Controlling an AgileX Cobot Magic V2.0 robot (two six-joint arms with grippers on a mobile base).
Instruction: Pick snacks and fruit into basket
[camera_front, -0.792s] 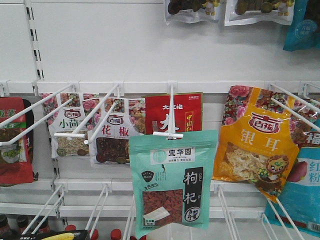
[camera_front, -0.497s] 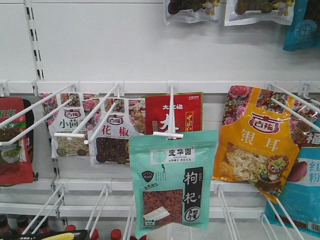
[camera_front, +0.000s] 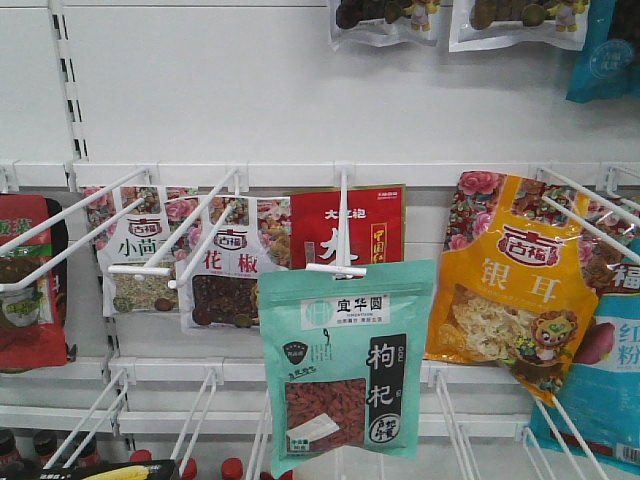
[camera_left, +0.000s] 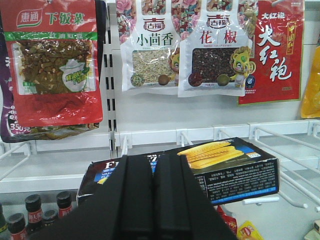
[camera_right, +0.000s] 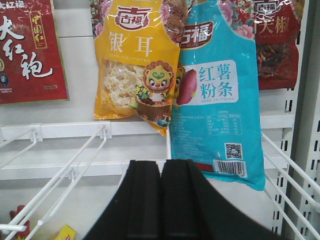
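The mint-green snack pouch with red berries hangs from the front of a white peg at the centre of the front view. A black "Franzz" packet with a corn picture lies across the lower white pegs of the shelf. It sits well beyond the tips of my left gripper, whose jaws are pressed together and empty. Its top also shows at the bottom left of the front view. My right gripper is shut and empty, below an orange-yellow pouch. The fruit and the basket are out of view.
White wire pegs jut out from the shelf wall. A red pouch, two white spice pouches, a red packet and a blue pouch hang around. Dark bottles stand below left.
Everything is as before.
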